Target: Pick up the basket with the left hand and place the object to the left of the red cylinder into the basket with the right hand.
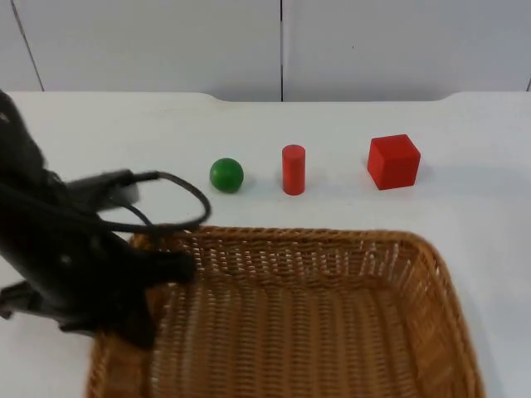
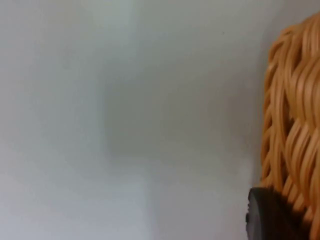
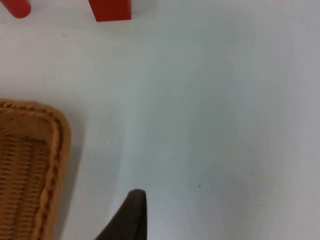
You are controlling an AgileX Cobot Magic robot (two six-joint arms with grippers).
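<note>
A wide, shallow woven wicker basket [image 1: 332, 332] of honey-brown cane lies on the white worktop [image 1: 465, 215], nearest the camera in the top view. The left arm reaches down onto the basket's left rim, and the left gripper [image 1: 145, 286] sits at that rim, partway along. The arm's dark bulk covers the jaws there, so I cannot tell whether they are spread, pressed together or pinching the cane; they appear to straddle the rim, though the view is too poor to be sure. In the left wrist view the woven wall of the basket [image 2: 295, 115] rises close beside a black fingertip [image 2: 267, 217], which touches or almost touches the weave.

Beyond the basket, three things stand in a row across the worktop. The small green ball [image 1: 226, 175], which is the object to the left of the red cylinder, lies just beyond the basket's far rim, apart from it and well clear of the left jaws. The upright red cylinder [image 1: 293, 169] stands just to its right, and a red cube [image 1: 393, 162] further right again.

The right wrist view looks down on bare worktop, with the basket's corner [image 3: 30, 165] to one side, the red cube [image 3: 111, 10] and the cylinder's end [image 3: 15, 7] far off, and one black fingertip [image 3: 131, 215] of the right gripper hanging over the surface; the state of its jaws cannot be told.
</note>
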